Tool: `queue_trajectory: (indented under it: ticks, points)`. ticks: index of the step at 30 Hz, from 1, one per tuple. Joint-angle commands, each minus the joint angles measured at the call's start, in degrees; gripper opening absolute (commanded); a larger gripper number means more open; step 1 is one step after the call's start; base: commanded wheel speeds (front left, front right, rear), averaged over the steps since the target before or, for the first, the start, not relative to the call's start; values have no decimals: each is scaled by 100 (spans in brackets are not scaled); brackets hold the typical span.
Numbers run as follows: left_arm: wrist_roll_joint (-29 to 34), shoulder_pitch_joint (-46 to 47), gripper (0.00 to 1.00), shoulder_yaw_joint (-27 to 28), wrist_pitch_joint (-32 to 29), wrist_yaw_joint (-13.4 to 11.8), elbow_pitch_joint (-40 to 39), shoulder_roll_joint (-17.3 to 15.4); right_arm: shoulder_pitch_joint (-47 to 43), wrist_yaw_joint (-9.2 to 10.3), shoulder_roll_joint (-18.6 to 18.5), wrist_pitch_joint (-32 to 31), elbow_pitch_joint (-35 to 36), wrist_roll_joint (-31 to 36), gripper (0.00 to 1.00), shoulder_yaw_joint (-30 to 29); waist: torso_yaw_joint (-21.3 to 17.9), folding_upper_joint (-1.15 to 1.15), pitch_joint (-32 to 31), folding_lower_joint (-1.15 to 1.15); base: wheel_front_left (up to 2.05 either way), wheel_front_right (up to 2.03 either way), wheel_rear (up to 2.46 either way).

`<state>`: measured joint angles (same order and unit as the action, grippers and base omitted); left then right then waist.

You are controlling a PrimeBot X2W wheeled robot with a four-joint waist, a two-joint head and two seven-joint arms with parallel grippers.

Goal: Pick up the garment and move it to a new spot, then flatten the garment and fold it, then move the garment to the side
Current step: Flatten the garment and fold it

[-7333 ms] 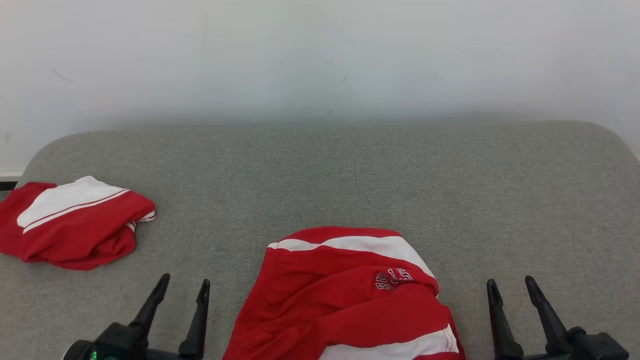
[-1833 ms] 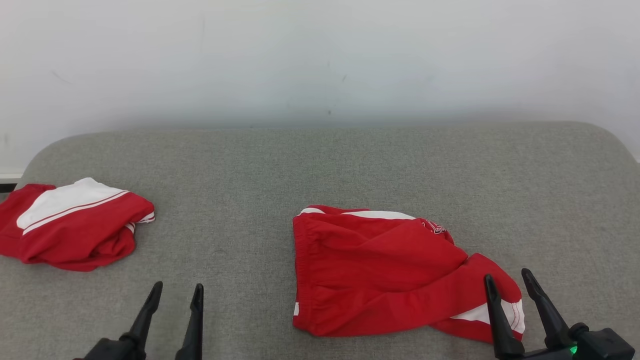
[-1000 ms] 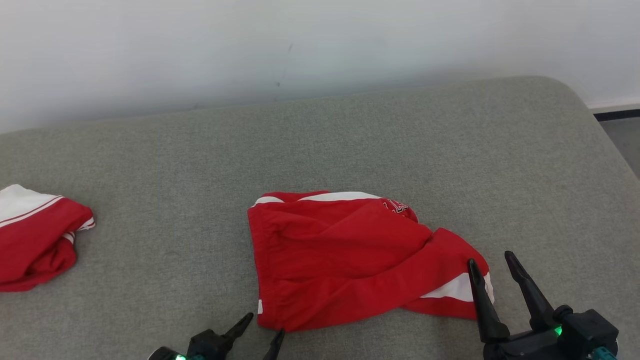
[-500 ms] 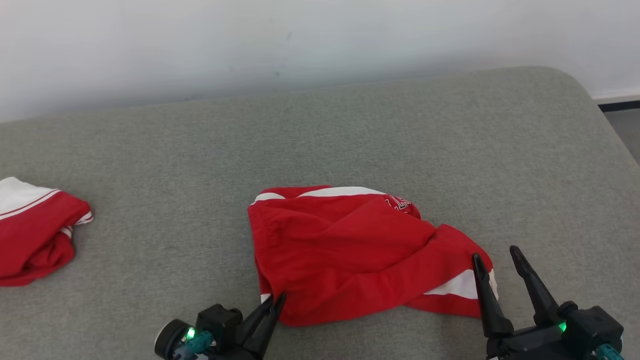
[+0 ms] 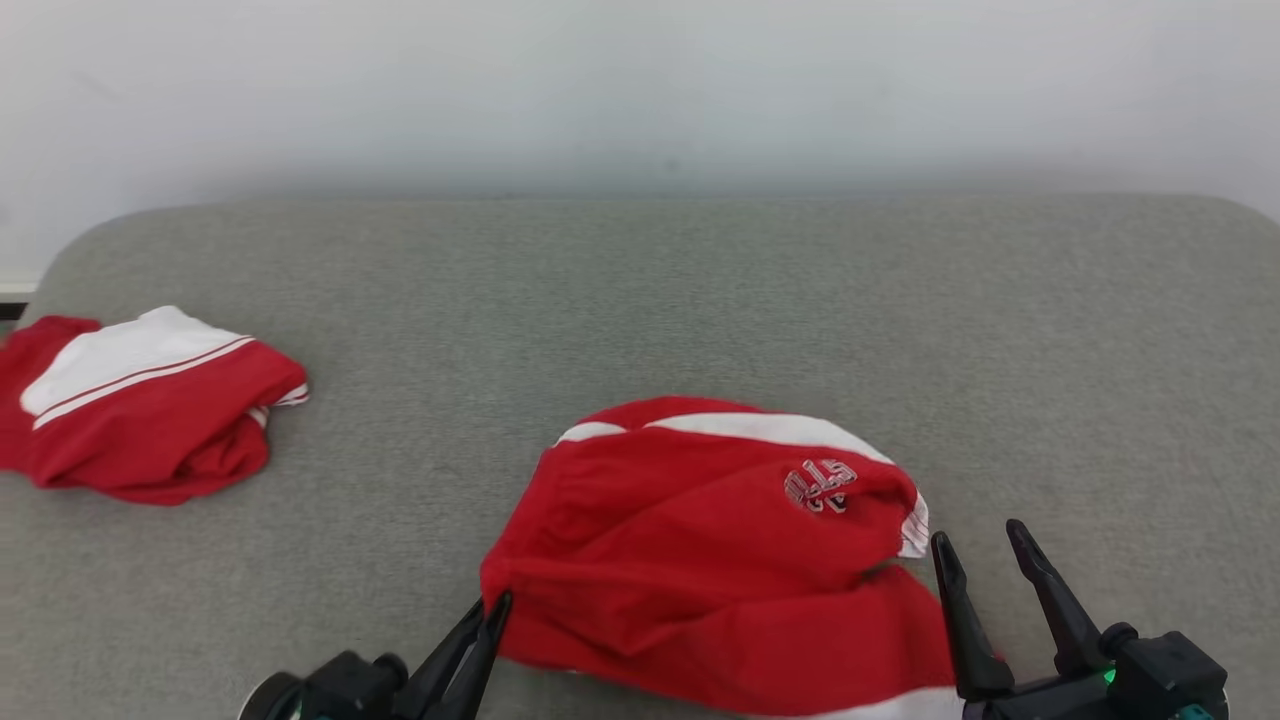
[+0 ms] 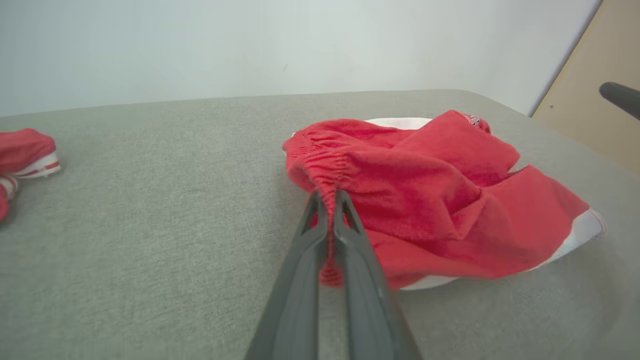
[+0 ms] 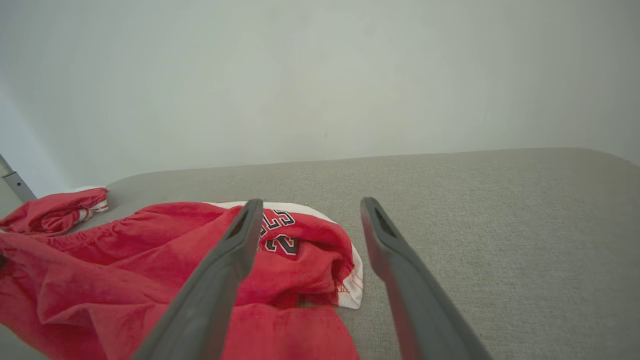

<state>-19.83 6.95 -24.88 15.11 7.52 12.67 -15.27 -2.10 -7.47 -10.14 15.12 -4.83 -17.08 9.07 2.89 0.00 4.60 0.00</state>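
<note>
Setting was a plain indoor room: bare white wall (image 5: 640, 90) behind a grey upholstered surface (image 5: 760, 290) with rounded corners, beige panel (image 6: 585, 105) at one side. Home or test room: undetermined.

Head view looks down; low wrist views share the garment (image 5: 700, 560).

The red garment (image 5: 700, 570), white-trimmed with a stitched number patch, lay crumpled near centre, its gathered waistband corner pinched at near left in my left pincer (image 5: 496, 602).
</note>
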Motion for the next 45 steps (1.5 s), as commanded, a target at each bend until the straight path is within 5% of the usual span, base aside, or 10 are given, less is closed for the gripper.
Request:
queue_trajectory:
  ticks: [1,17,36,37,38,39,45]
  points:
    - [43,-140,0,41,6,-9,-41,-40,49,-6,13,5,-20,5,100,9,184,0,-66,0,0,0,0]
    - [105,663,0,-228,5,-9,252,-81,202,-6,-44,5,-191,31,100,10,-482,0,172,0,0,0,0]
    - [-266,1870,0,-481,5,-9,2304,-137,488,-6,119,5,-429,170,100,-76,-977,0,574,0,0,0,0]
    - [-238,1862,11,-487,5,-9,2328,-130,470,-6,126,5,-435,174,100,-95,-955,0,555,0,0,0,0]
    - [-212,1849,94,-461,5,-9,2339,-122,451,-6,133,5,-441,178,100,-97,-934,0,533,0,0,0,0]
    - [-210,1822,100,-437,5,-9,2336,-96,429,-6,137,5,-446,184,100,-111,-900,0,497,0,0,0,0]
    - [-183,1423,100,-101,6,-9,1895,26,291,-6,162,5,-467,159,100,-140,-688,0,241,0,0,0,0]
